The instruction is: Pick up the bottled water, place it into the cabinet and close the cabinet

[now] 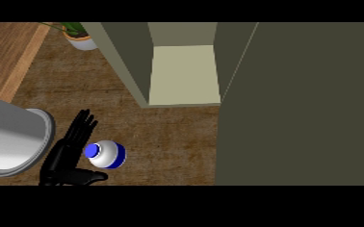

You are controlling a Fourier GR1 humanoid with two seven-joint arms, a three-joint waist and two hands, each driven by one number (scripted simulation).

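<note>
Low on the wooden tabltop (171, 139), the left hand (68, 149) sits just left of the bottled water (107, 155), fingers (80, 127) straight and held close together, thumb (89, 176) jutting beneath the bottle, nothing gripped. Seen cap-up, the bottle stands upright, its long axis vertical. Ahead and to its right, the open cabinet (183, 74) waits, door (292, 106) swung wide. No right hand shows.
</note>
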